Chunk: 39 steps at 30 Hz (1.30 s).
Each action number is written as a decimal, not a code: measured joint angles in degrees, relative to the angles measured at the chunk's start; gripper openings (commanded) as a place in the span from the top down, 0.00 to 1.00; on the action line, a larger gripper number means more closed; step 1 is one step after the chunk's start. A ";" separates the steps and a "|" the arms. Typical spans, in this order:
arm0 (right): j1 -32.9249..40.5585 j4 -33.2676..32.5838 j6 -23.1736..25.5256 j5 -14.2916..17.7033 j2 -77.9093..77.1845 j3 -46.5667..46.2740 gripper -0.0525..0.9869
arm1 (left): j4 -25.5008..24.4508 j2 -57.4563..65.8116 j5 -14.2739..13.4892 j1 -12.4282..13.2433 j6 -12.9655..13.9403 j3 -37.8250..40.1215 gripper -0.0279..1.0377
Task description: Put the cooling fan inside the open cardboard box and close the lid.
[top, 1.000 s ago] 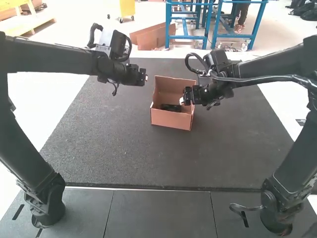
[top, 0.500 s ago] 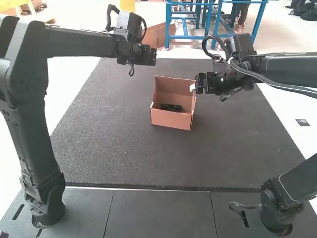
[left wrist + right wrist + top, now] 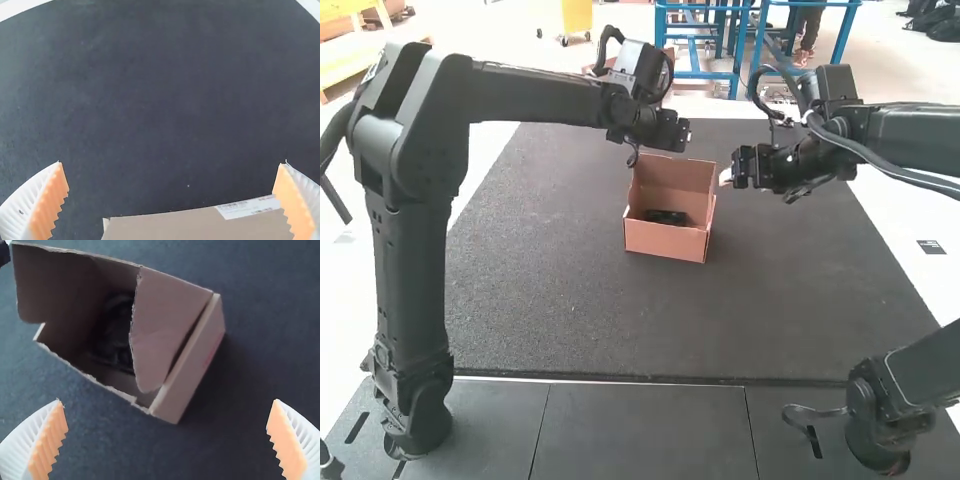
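I see the box [image 3: 667, 225] sitting mid-mat [image 3: 540, 290], and the fan [image 3: 664, 215] lies inside it as a dark shape on the bottom, so I judge the first half of the job done. The closing is left: the lid [image 3: 672, 178] stands upright at the box's far side, and in the right wrist view a side flap [image 3: 162, 335] leans partly inward over the fan. My left gripper [image 3: 678, 133] hangs just above and behind the lid's top edge, fingers wide apart and empty (a good spot, I think, for pushing the lid forward and down). My right gripper [image 3: 732, 170] hovers just beside the box's right wall, fingers also spread, holding nothing.
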 measured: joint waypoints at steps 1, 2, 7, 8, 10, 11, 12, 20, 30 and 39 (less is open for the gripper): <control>-0.37 -0.66 0.13 -0.68 -0.37 0.20 0.07 | -0.37 0.39 0.02 0.00 0.09 -0.02 0.06; -0.72 -1.14 0.22 -1.29 -0.72 0.42 0.07 | -0.85 0.74 0.11 0.04 0.13 -0.02 0.06; -1.51 -2.21 0.59 -3.80 -1.84 1.25 0.07 | -5.20 1.75 0.94 0.04 0.22 0.00 0.06; -1.51 -2.27 0.63 -4.13 -1.84 1.25 0.07 | -6.56 1.77 1.29 0.04 0.33 0.00 0.06; -1.51 -2.32 0.66 -4.74 -1.84 1.25 0.07 | -9.31 1.77 1.81 0.04 0.35 0.00 0.06; -1.51 -2.36 0.66 -4.90 -1.84 1.25 0.07 | -10.82 1.77 2.08 0.02 0.33 0.00 0.06; -1.51 -2.40 0.68 -5.05 -1.84 1.25 0.07 | -12.37 1.77 2.38 -0.07 0.33 0.00 0.06; -1.51 -2.43 0.70 -5.75 -1.84 1.25 0.07 | -16.33 1.77 4.44 -2.36 0.00 -0.15 0.06; -1.51 -6.75 0.81 -6.69 -2.19 1.25 0.07 | -14.62 3.32 6.60 -3.72 -1.29 -5.77 0.06; -1.51 -8.96 0.76 -7.26 -4.07 1.25 0.07 | -12.52 3.85 6.80 -3.72 -1.90 -6.73 0.06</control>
